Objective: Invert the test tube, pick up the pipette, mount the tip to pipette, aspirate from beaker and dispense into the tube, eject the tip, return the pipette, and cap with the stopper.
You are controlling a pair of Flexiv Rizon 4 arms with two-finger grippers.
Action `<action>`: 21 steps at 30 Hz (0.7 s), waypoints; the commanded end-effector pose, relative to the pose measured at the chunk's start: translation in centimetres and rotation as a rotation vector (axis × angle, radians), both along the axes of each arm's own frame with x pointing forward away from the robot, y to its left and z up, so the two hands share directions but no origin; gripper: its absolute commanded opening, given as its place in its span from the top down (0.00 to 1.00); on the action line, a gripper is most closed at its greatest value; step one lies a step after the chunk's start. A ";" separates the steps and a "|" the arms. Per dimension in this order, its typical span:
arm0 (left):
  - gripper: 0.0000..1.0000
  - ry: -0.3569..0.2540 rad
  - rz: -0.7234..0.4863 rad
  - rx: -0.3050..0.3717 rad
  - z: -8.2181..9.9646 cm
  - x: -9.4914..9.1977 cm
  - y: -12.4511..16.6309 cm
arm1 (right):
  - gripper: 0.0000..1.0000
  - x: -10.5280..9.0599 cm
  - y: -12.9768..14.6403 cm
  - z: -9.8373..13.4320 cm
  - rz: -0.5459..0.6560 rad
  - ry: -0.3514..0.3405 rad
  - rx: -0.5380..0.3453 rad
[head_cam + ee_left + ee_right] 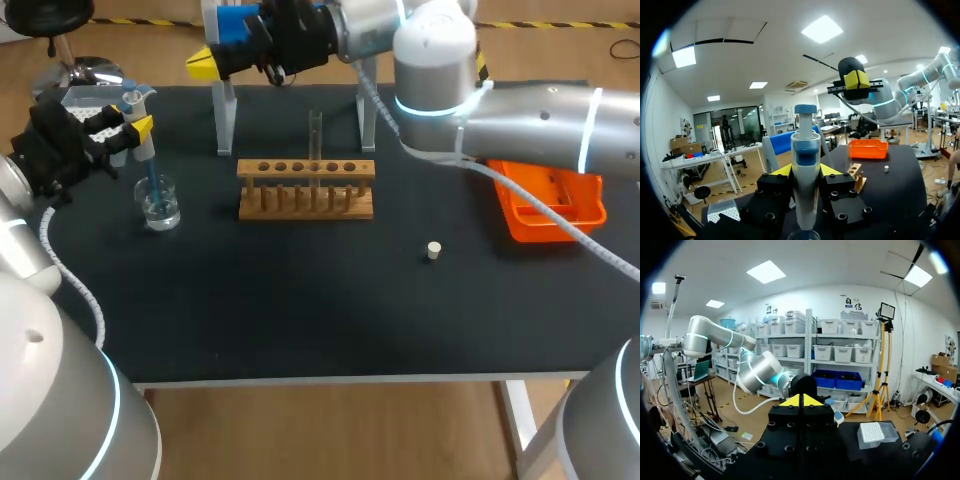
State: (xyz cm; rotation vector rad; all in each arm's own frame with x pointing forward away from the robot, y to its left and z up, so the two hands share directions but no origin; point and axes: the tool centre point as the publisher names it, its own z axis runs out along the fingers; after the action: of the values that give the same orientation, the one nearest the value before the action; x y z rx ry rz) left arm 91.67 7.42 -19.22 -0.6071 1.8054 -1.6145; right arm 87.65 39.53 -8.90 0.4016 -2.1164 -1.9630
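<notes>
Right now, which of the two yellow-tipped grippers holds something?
The left gripper: it is shut on the blue-and-white pipette, tip in the clear glass beaker. The right gripper is shut on nothing.

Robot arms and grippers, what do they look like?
The left arm and right arm are rounded silver-grey tubes with glowing pale-blue rings and white ribbed hoses. The left gripper and right gripper are yellow-tipped black blocks.
</notes>
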 end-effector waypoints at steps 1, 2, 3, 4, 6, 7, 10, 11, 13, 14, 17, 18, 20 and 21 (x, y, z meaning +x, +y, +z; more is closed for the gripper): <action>1.00 -0.002 0.002 -0.002 0.0 0.0 -0.1 | 1.00 0.9 1.3 -0.2 0.086 -0.004 0.019; 1.00 -0.002 0.002 -0.002 0.0 0.0 -0.1 | 1.00 0.9 1.5 -0.2 0.087 -0.004 0.021; 1.00 -0.002 0.002 -0.002 0.0 0.0 -0.1 | 1.00 1.0 1.8 -0.2 0.090 -0.004 0.023; 1.00 -0.002 0.002 -0.002 0.0 0.0 -0.1 | 1.00 1.1 2.1 -0.3 0.092 -0.005 0.022; 1.00 -0.002 0.002 -0.002 0.0 0.0 -0.1 | 1.00 1.2 2.6 -0.3 0.106 -0.004 0.033; 1.00 -0.002 0.002 -0.002 0.0 0.0 -0.1 | 1.00 1.2 2.9 -0.3 0.107 -0.003 0.032; 1.00 -0.002 0.002 -0.002 0.0 0.0 -0.1 | 1.00 1.3 3.7 -0.5 0.116 -0.005 0.035; 1.00 -0.002 0.002 -0.002 0.0 0.0 -0.1 | 1.00 1.3 3.9 -0.5 0.117 -0.006 0.033; 1.00 -0.002 0.002 -0.002 0.0 0.0 -0.1 | 1.00 1.5 4.4 -0.6 0.127 0.002 0.041; 1.00 -0.002 0.002 -0.002 0.0 0.0 -0.1 | 1.00 1.5 4.7 -0.6 0.127 0.002 0.040; 1.00 -0.002 0.002 -0.002 0.0 0.0 -0.1 | 1.00 1.7 5.4 -0.6 0.135 0.007 0.042; 1.00 -0.002 0.002 -0.002 0.0 0.0 -0.1 | 1.00 1.7 5.6 -0.6 0.136 0.007 0.042; 1.00 -0.002 0.002 -0.002 0.0 0.0 -0.1 | 1.00 1.8 6.1 -0.6 0.141 0.010 0.042; 1.00 -0.002 0.002 -0.002 0.0 0.0 -0.1 | 1.00 1.8 6.3 -0.6 0.142 0.009 0.041</action>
State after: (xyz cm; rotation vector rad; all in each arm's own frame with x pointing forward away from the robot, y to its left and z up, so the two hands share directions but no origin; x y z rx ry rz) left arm 91.67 7.42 -19.22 -0.6072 1.8055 -1.6146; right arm 88.86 44.89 -9.32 0.4721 -2.0288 -1.9712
